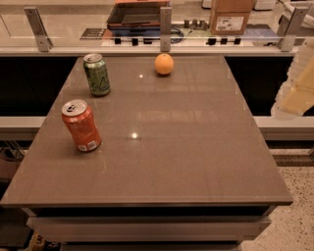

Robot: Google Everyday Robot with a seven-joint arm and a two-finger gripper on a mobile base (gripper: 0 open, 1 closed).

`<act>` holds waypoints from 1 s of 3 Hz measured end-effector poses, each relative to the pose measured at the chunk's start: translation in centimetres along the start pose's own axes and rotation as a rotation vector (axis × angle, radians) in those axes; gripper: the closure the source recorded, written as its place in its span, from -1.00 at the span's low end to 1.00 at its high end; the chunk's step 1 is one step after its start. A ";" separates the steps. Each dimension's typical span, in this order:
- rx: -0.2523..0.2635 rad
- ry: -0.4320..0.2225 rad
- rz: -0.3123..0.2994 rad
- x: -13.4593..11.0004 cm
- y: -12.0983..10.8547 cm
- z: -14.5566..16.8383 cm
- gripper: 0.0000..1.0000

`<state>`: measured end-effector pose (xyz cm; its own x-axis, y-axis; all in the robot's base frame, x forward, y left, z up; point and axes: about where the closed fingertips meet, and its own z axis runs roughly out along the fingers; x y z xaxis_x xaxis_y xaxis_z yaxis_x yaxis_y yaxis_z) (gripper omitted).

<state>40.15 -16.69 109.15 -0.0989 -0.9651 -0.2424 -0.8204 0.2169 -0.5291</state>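
On a brown table (186, 147) stand two soda cans. The orange-red can (81, 125) is upright near the left edge, and the green can (96, 74) is upright at the back left. An orange (164, 63) lies at the back middle. My gripper (294, 95) hangs pale and blurred at the right border of the view, off the table's right side and above the dark gap there. It holds nothing that I can see and touches none of the objects. The orange is the thing nearest to it, well to its left.
A glass barrier on metal posts (165, 27) runs along the table's far edge. Behind it are a cardboard box (228, 17) and a dark tray (137, 12) on a counter. Speckled floor (294, 206) shows at the lower right.
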 end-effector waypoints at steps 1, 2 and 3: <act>0.000 0.000 0.000 0.0 0.0 0.0 -1.00; 0.000 0.000 0.000 0.0 0.0 0.0 -1.00; 0.000 0.000 0.000 0.0 0.0 0.0 -1.00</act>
<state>40.15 -16.69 109.16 -0.0988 -0.9651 -0.2426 -0.8203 0.2169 -0.5292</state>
